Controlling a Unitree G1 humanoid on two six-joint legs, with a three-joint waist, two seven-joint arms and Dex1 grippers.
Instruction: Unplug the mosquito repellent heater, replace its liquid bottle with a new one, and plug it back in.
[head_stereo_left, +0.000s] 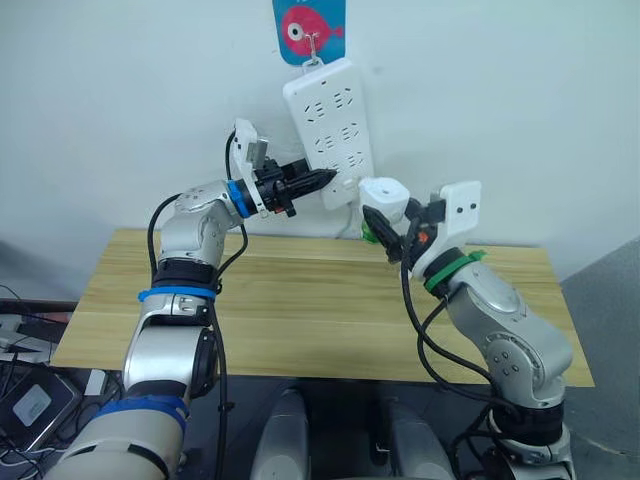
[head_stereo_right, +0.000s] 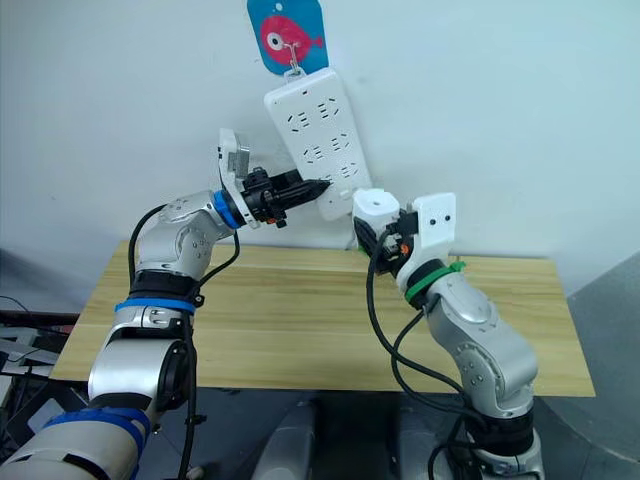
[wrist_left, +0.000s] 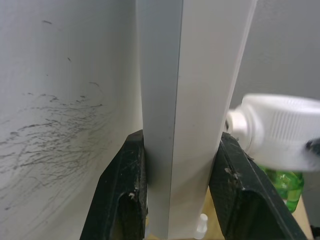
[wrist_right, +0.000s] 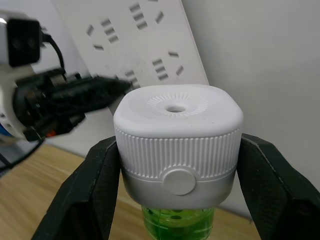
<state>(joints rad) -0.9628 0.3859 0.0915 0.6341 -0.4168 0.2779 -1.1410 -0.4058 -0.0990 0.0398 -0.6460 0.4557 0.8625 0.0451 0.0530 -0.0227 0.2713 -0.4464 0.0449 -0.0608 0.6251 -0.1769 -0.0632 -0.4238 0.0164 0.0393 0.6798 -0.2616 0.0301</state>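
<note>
My right gripper (wrist_right: 177, 150) is shut on the mosquito repellent heater (wrist_right: 177, 132), one finger on each ribbed side, with the vent hole up. Its liquid bottle (wrist_right: 177, 222), translucent green, hangs from the heater's underside. I hold the heater (head_stereo_left: 385, 195) in the air beside the lower end of the white power strip (head_stereo_left: 330, 120) on the wall. I cannot tell whether its plug touches a socket. My left gripper (head_stereo_left: 325, 180) is closing on the strip's left edge, with one finger by each face. The new one is out of view.
The strip hangs tilted from a blue hook with a pink fish (head_stereo_left: 310, 30). A light wooden table (head_stereo_left: 300, 310) stands below both arms against the white wall. A small white tip (wrist_left: 200, 225) shows under the strip; what it is I cannot tell.
</note>
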